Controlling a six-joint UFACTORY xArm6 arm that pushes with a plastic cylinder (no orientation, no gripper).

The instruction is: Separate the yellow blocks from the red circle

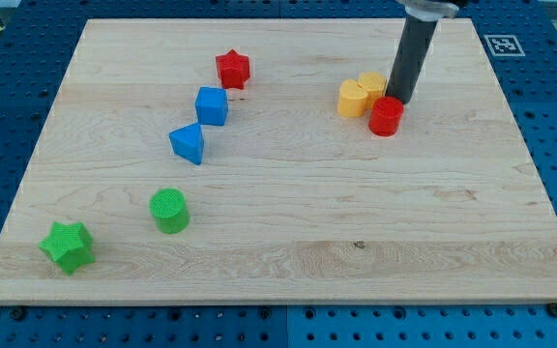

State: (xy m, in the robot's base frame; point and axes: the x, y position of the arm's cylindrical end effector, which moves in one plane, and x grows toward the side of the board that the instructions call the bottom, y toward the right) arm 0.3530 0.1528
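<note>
Two yellow blocks (361,96) | touching red circle (386,115) | my tip (395,100) behind the circle

Pale grained wooden board (288,242); matt smooth plastic-looking green cylinder (170,211).

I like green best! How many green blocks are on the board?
2. A green star sits near the view's bottom-left corner; a green circle sits just to its upper right. None seems hidden.
</note>
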